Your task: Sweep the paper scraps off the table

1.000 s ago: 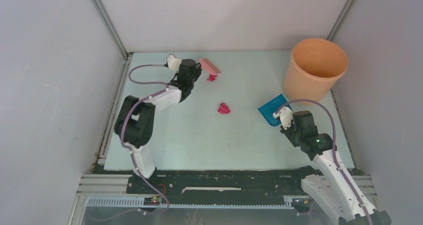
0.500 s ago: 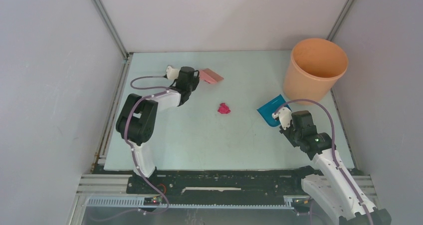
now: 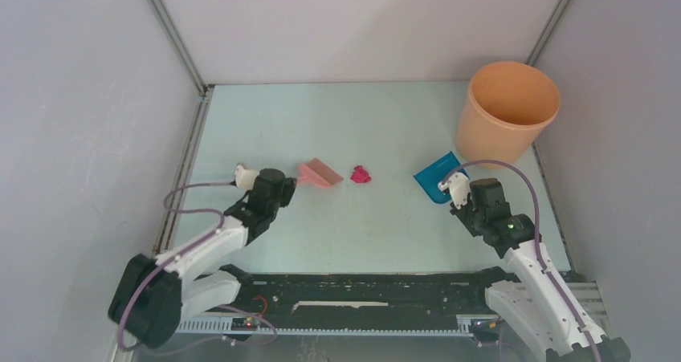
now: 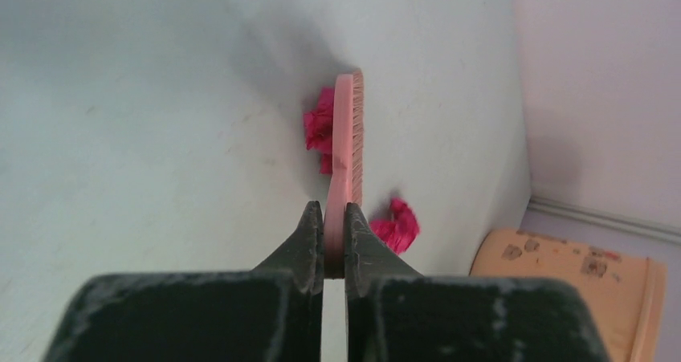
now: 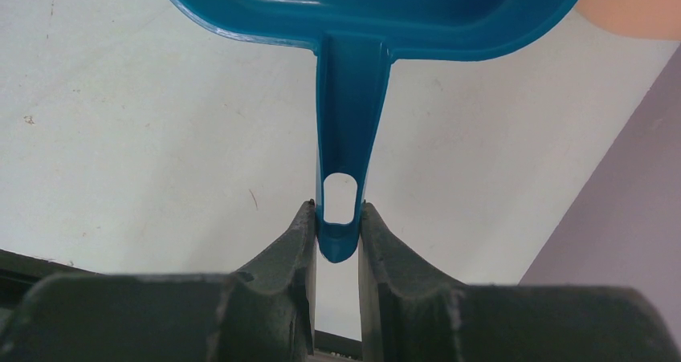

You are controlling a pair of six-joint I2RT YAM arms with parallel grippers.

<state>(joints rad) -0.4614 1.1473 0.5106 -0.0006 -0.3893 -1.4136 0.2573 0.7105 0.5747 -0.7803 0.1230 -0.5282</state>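
Observation:
My left gripper [image 3: 287, 185] [image 4: 329, 211] is shut on the handle of a pink hand brush [image 3: 320, 173] [image 4: 351, 129], which lies low over the pale green table [image 3: 321, 113]. One magenta paper scrap [image 3: 361, 174] [image 4: 397, 224] sits just right of the brush head. A second magenta scrap [image 4: 320, 128] touches the brush's other side; the top view hides it. My right gripper [image 3: 454, 188] [image 5: 337, 215] is shut on the handle of the blue dustpan [image 3: 438, 175] [image 5: 377, 9], which rests on the table at the right.
A tall orange bucket [image 3: 507, 111] [image 4: 578, 286] stands at the far right corner, just behind the dustpan. Grey walls close in the table on three sides. A black rail [image 3: 361, 286] runs along the near edge.
My left arm has swung from the far left of the table toward the near side, bringing the brush down beside the middle scrap. The right arm and dustpan have not moved.

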